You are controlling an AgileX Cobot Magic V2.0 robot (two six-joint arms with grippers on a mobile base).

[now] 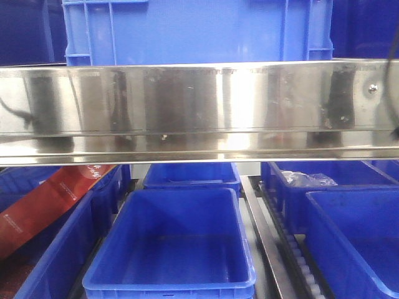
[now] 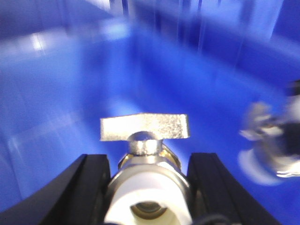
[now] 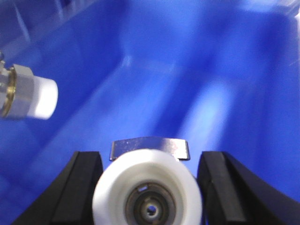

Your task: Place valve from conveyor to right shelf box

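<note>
In the left wrist view my left gripper (image 2: 149, 161) is shut on a metal valve (image 2: 147, 187) with a white end cap and a flat silver handle. It hangs inside a blue box (image 2: 70, 93). A second valve (image 2: 269, 145) shows blurred at the right. In the right wrist view my right gripper (image 3: 149, 159) is shut on a valve (image 3: 147, 192) with a white cap, over the blue box floor (image 3: 211, 70). The other valve (image 3: 28, 96) shows at the left. The conveyor is out of view. Neither gripper shows in the front view.
A shiny steel shelf beam (image 1: 199, 112) crosses the front view under a blue crate (image 1: 199, 31). Below stand blue boxes: middle (image 1: 168, 249), right (image 1: 355, 237), one behind holding a clear bag (image 1: 308, 179). A red packet (image 1: 43, 205) lies at left. A roller track (image 1: 299, 261) runs between boxes.
</note>
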